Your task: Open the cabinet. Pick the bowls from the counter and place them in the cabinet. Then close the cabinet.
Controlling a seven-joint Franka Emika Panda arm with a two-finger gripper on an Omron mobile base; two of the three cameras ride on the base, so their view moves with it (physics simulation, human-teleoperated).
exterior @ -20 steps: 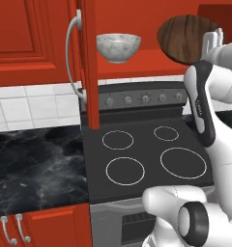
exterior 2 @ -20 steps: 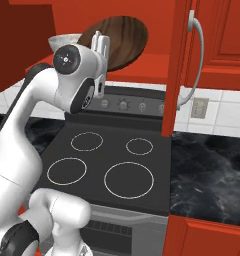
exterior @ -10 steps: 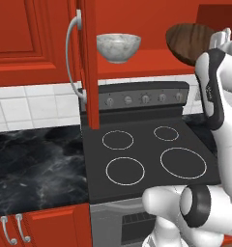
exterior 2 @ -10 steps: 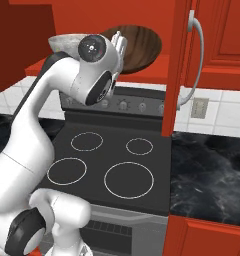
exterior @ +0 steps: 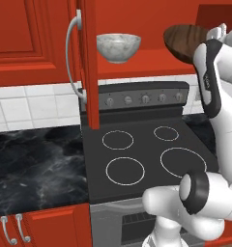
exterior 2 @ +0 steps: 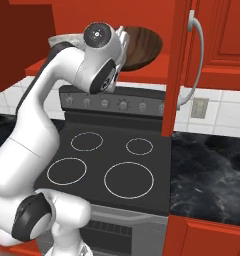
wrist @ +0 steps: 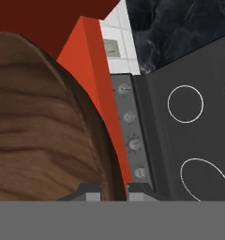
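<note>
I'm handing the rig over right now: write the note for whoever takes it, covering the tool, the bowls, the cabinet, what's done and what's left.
Tool: shut on the rim of the wood-grain bowl, held tilted up at the cabinet opening above the stovetop.
Marbled bowl: upright on the red cabinet shelf.
Cabinet: both doors open; left door and right door stand edge-on.
Done: cabinet opened, marbled bowl placed.
Left: set the wood-grain bowl on the shelf, probably beside the marbled one, release, withdraw, close both doors.

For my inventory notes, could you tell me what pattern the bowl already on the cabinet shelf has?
Marbled grey-white stone pattern; clearest in the left base view.
</note>
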